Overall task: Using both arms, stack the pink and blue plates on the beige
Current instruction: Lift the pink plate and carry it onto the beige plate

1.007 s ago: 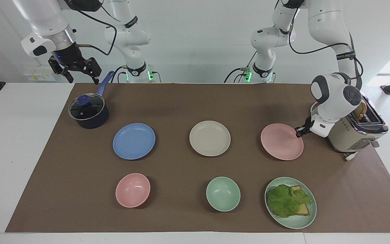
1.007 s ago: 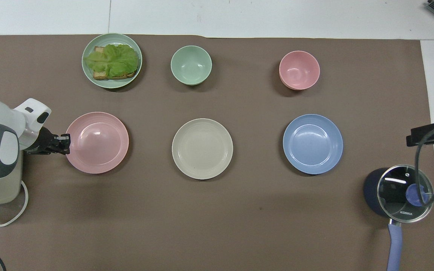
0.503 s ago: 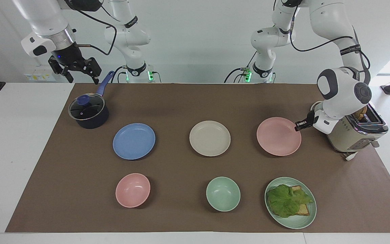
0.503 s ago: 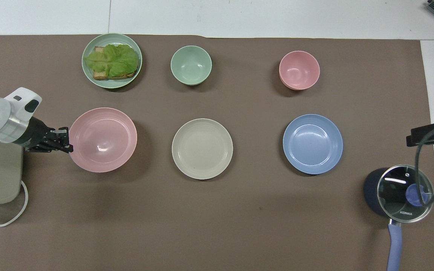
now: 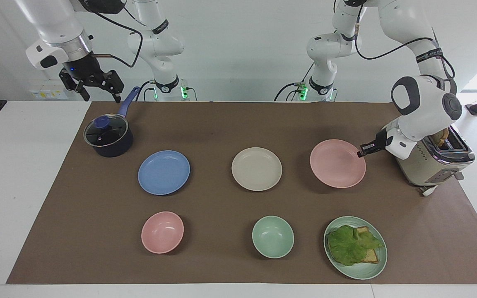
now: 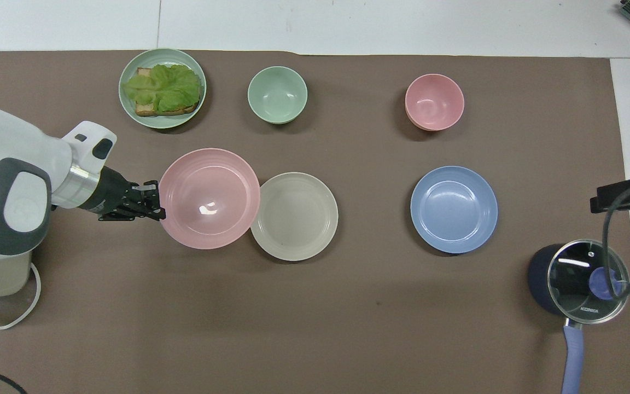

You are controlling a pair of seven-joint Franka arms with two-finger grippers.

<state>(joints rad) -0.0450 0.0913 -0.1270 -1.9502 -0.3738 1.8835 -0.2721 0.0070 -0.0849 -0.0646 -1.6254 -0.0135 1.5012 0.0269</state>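
The pink plate (image 5: pixel 338 163) (image 6: pixel 209 198) hangs tilted a little above the mat, held by its rim. My left gripper (image 5: pixel 362 154) (image 6: pixel 156 200) is shut on that rim, at the side toward the toaster. Seen from overhead, the pink plate's edge overlaps the edge of the beige plate (image 5: pixel 256 169) (image 6: pixel 296 216), which lies mid-mat. The blue plate (image 5: pixel 164 172) (image 6: pixel 454 209) lies flat toward the right arm's end. My right gripper (image 5: pixel 97 89) (image 6: pixel 616 197) waits open and empty, high up near the pot.
A dark pot with a glass lid (image 5: pixel 108 136) stands at the right arm's end. A toaster (image 5: pixel 433 165) stands at the left arm's end. Farthest from the robots are a pink bowl (image 5: pixel 162 232), a green bowl (image 5: pixel 273 236) and a green plate (image 5: pixel 381 265) with lettuce and bread.
My left gripper has lifted the pink plate off the mat and carried it toward the beige plate. The right arm has stayed still.
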